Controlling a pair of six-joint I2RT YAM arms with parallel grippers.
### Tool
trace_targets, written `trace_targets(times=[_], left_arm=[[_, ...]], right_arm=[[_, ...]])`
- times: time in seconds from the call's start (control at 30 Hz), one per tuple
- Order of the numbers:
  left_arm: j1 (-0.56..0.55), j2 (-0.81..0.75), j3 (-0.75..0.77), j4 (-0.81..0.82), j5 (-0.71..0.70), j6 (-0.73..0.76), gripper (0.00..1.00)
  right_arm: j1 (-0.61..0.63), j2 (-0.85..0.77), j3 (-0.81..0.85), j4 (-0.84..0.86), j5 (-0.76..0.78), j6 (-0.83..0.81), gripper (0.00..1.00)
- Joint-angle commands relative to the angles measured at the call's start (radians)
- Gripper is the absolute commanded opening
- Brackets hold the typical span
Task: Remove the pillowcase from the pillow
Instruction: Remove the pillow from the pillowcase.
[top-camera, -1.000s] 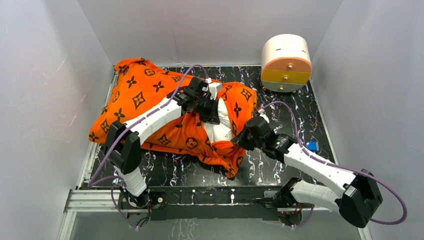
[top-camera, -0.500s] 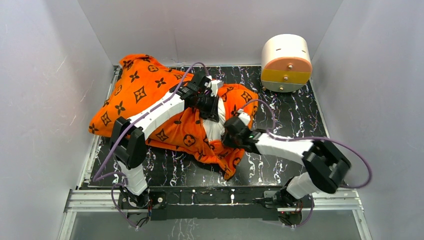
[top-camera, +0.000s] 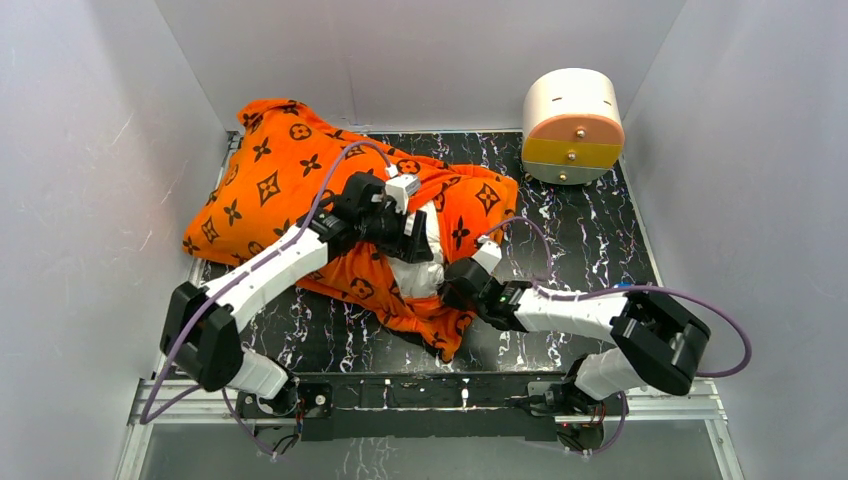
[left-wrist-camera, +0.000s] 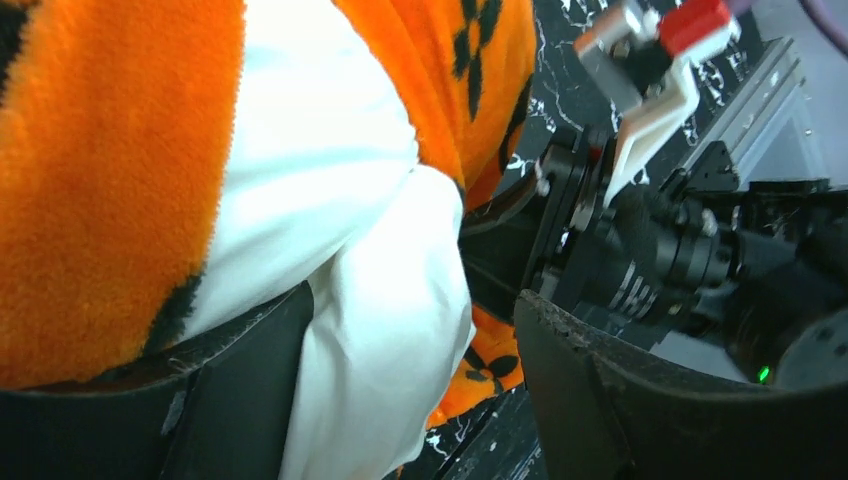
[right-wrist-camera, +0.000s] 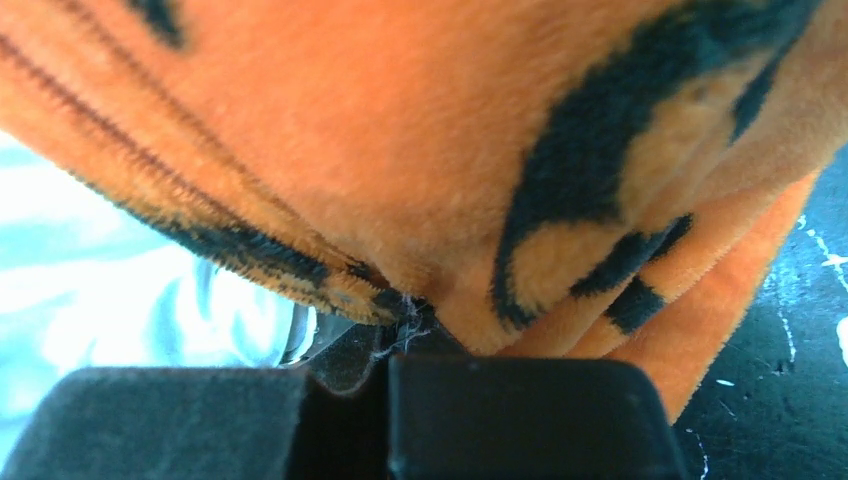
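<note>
The orange pillowcase (top-camera: 280, 190) with dark brown motifs lies bunched across the left and middle of the table. A patch of the white pillow (top-camera: 426, 270) bulges out of its opening. My left gripper (top-camera: 414, 240) stands open over that patch. In the left wrist view the pillow (left-wrist-camera: 370, 300) fills the gap of the gripper (left-wrist-camera: 410, 400), resting against the left finger (left-wrist-camera: 240, 400) and apart from the right one. My right gripper (top-camera: 463, 290) is shut on the pillowcase's lower hem (right-wrist-camera: 330, 280) in the right wrist view, gripper (right-wrist-camera: 385, 365).
A round white drawer box (top-camera: 572, 122) with an orange and a yellow drawer front stands at the back right. Grey walls close in the left, back and right. A metal rail (top-camera: 430, 390) runs along the near edge.
My left gripper has opened and let go of the white pillow. The right gripper has drawn the hem toward the near left, and the pillowcase's bulk has shifted toward the back left.
</note>
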Motion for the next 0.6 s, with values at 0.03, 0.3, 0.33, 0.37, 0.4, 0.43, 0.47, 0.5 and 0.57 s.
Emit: trace_targets(times=[0.03, 0.3, 0.33, 0.37, 0.4, 0.43, 0.47, 0.5, 0.57], left_arm=[[-0.086, -0.149, -0.129, 0.008, -0.188, -0.018, 0.74], [-0.297, -0.196, -0.174, -0.010, -0.563, -0.111, 0.83], [-0.299, -0.178, -0.169, -0.021, -0.575, -0.104, 0.84], [-0.300, -0.150, -0.158, -0.043, -0.587, -0.096, 0.84], [-0.302, -0.120, -0.147, -0.063, -0.594, -0.083, 0.84], [-0.307, -0.092, -0.141, -0.074, -0.600, -0.074, 0.84], [-0.310, -0.068, -0.141, -0.076, -0.603, -0.067, 0.84], [-0.310, -0.031, -0.144, -0.072, -0.602, -0.064, 0.84], [-0.312, 0.029, -0.139, -0.071, -0.594, -0.050, 0.84]], right_arm=[[-0.019, -0.027, -0.126, 0.006, -0.167, 0.026, 0.00], [-0.028, -0.039, -0.164, 0.125, -0.230, 0.044, 0.00], [-0.028, -0.040, -0.168, 0.133, -0.239, 0.048, 0.00], [-0.028, -0.043, -0.173, 0.141, -0.246, 0.051, 0.00], [-0.029, -0.047, -0.182, 0.154, -0.253, 0.057, 0.00], [-0.030, -0.053, -0.192, 0.169, -0.259, 0.063, 0.00], [-0.030, -0.064, -0.205, 0.183, -0.266, 0.072, 0.00], [-0.031, -0.077, -0.219, 0.200, -0.270, 0.081, 0.00], [-0.033, -0.117, -0.249, 0.225, -0.263, 0.103, 0.00]])
